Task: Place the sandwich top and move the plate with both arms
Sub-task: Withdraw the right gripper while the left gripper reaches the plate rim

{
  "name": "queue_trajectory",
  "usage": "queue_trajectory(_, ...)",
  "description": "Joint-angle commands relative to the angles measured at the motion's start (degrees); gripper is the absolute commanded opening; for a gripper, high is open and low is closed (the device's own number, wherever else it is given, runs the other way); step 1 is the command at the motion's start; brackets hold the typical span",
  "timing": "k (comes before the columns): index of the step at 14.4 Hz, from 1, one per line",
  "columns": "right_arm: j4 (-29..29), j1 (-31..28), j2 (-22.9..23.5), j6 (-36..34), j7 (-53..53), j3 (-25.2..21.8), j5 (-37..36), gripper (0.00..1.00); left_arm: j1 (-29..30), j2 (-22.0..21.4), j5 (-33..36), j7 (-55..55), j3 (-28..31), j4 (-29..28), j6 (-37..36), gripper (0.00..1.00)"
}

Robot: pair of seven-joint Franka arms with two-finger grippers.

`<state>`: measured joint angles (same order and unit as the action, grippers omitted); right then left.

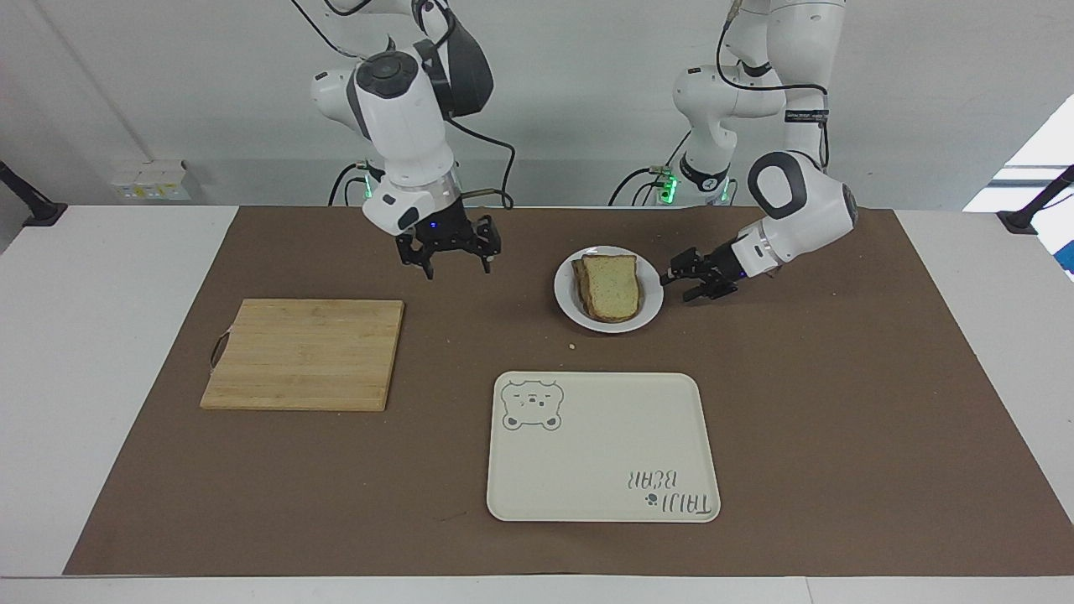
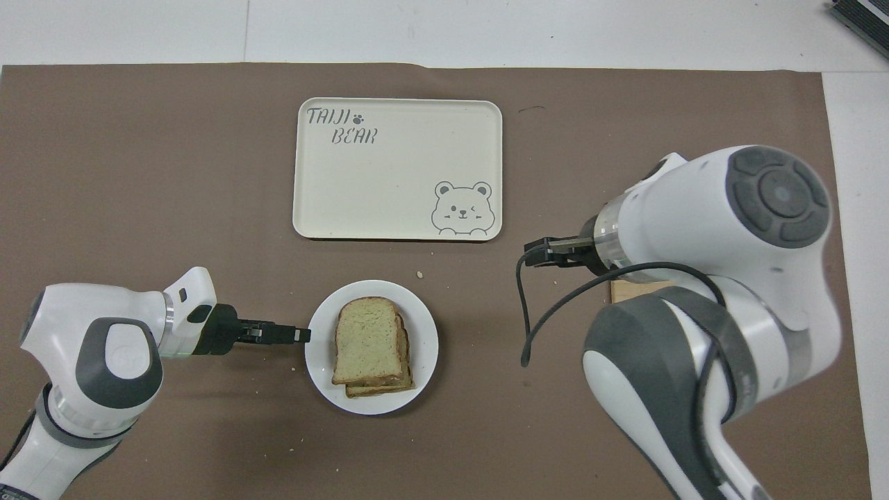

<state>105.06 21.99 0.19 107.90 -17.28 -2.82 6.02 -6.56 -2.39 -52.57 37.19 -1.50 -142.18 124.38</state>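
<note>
The sandwich top (image 1: 611, 283) lies on another slice, stacked on the small white plate (image 1: 623, 325). The stack (image 2: 367, 340) and the plate (image 2: 422, 326) also show in the overhead view. My left gripper (image 1: 681, 285) is open and low, right beside the plate's rim on the side toward the left arm's end; it also shows in the overhead view (image 2: 303, 335). I cannot tell whether it touches the rim. My right gripper (image 1: 457, 265) is open and empty, raised over the brown mat between the plate and the cutting board; it also shows in the overhead view (image 2: 536, 254).
A cream tray with a bear drawing (image 1: 600, 445) lies farther from the robots than the plate. A wooden cutting board (image 1: 306, 352) lies toward the right arm's end. A crumb (image 1: 570, 345) lies on the mat by the plate.
</note>
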Motion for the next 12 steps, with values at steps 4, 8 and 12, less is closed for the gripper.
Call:
queue_trajectory(4, 0.3, -10.6, -5.7, -9.0, 7.5, 0.6, -2.1, 1.00, -3.0, 0.3, -11.1, 11.4, 0.7, -6.5, 3.6, 0.60)
queue_trajectory(8, 0.3, -15.9, -7.3, -12.4, 13.9, 0.6, -4.1, 1.00, -4.7, 3.7, -20.4, 20.4, 0.7, -7.3, 3.7, 0.06)
queue_trajectory(12, 0.3, -21.1, -7.3, -13.4, 17.5, 0.7, -4.0, 1.00, -4.3, 3.9, -20.9, 20.3, 0.8, -6.3, 2.5, 0.00)
